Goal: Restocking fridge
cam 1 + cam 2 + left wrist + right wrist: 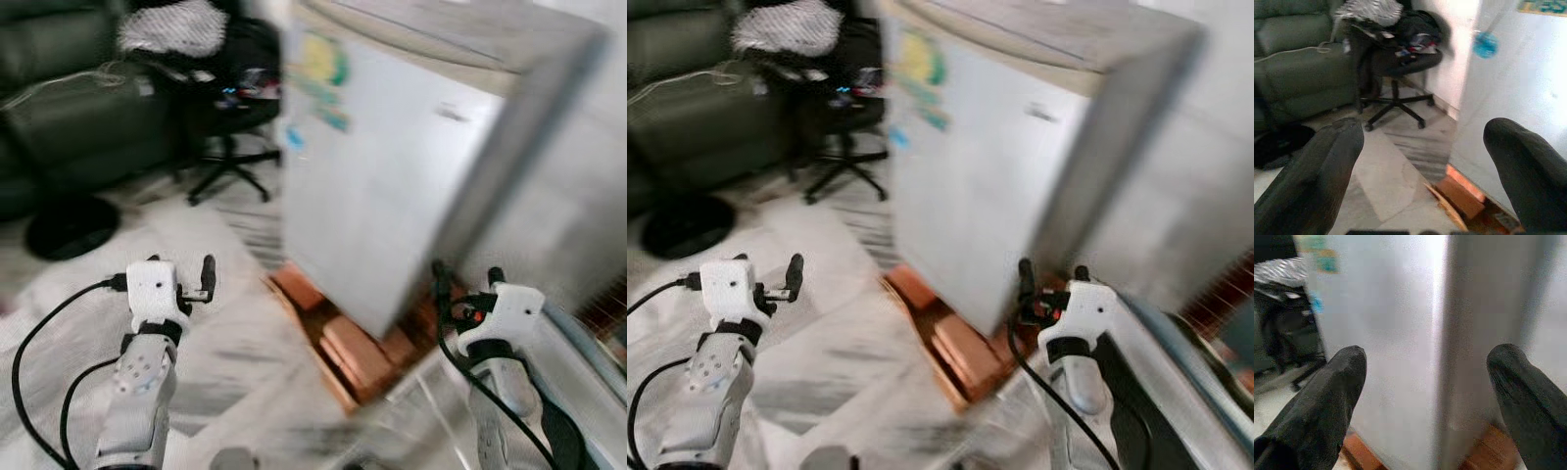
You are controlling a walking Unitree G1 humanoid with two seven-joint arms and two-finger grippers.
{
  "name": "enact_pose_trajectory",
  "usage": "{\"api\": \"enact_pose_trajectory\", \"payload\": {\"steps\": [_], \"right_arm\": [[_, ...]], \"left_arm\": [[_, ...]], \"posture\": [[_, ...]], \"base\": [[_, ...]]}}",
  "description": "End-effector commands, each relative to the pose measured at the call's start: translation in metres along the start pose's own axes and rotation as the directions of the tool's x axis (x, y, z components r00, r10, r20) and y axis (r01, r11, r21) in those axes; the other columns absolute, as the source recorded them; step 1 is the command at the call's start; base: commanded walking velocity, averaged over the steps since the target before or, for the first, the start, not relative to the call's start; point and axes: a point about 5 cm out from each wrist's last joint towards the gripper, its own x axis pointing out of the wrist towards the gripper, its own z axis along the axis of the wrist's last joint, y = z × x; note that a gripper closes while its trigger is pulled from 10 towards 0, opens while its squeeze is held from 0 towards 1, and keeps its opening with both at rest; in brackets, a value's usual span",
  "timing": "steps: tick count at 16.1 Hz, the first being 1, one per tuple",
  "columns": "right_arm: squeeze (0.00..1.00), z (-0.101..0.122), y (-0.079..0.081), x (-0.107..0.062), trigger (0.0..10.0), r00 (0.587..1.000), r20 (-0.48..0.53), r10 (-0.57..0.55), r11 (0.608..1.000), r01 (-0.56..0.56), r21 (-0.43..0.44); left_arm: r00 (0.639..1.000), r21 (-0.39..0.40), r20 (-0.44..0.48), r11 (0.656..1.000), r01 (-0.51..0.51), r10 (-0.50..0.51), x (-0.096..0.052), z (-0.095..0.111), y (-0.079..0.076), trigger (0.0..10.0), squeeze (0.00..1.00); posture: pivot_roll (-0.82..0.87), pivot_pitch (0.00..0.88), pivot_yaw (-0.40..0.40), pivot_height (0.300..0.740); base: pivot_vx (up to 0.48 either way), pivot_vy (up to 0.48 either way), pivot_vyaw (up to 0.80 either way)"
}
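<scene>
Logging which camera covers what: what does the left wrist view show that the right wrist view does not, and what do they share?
Left wrist view alone: the dark sofa with a white cable along it, and the open left pincer over the pale floor. Right wrist view alone: the fridge's grey side panel past its front corner, framed by the open right pincer. Both: the white fridge, the bricks under it, and the cluttered office chair.

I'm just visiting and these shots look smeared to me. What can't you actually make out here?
- Fridge: door shut, so its contents are hidden in every view.
- Stickers on the fridge: motion blur makes them unreadable in the eye views.
- Pile on the office chair: the left wrist view shows a striped cloth on top, but the small items are unclear.
- Left gripper and right gripper: both open, holding nothing.
- No groceries for restocking can be made out.
</scene>
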Motion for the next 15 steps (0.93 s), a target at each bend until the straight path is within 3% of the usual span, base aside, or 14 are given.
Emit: {"api": "enact_pose_trajectory", "payload": {"steps": [1,15], "right_arm": [[0.00,0.0024,0.0031,0.0013,10.0,1.000,0.005,0.007,1.000,-0.007,0.018],[0.00,0.0035,0.0068,0.0087,10.0,1.000,0.008,0.026,0.999,-0.026,0.030]], "left_arm": [[1.000,-0.004,0.009,1.000,-0.004,0.004,0.0002,0.0044,0.0030,10.0,0.00],[1.000,-0.020,0.025,1.000,0.019,-0.019,0.0076,0.0088,-0.0020,10.0,0.00]], "posture": [[0.07,0.029,-0.034,0.740],[0.08,0.034,-0.028,0.740]], "base": [[0.000,0.480,0.00],[0.000,0.480,0.00]]}}
